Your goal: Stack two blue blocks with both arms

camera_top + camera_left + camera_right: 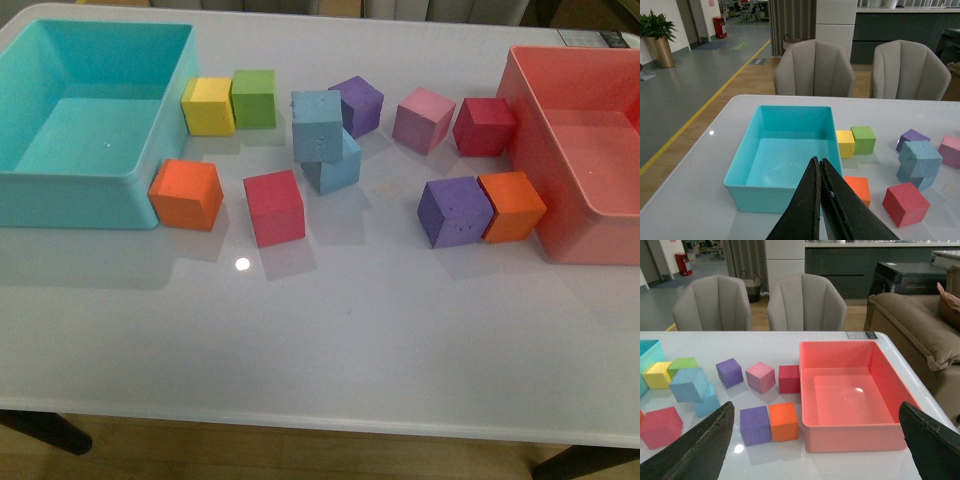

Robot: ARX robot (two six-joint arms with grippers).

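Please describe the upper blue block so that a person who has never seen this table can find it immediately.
Start at the teal bin on the left of the white table and move right, past the yellow cube and green cube. There the upper blue block rests on the lower blue block. It is the only raised cube.

Open near edge, crowded middle around the blue stack

The stacked blue blocks (322,140) are hemmed in: a purple cube (357,105) just behind them to the right, a green cube (254,98) and yellow cube (208,106) to their left, and a red cube (273,207) just in front to the left. Right of the stack, bare white table (330,330) runs forward between the red cube and a purple cube (453,211), widening into an open near strip. The teal bin (80,200) walls the far left, the red bin (560,180) the far right.
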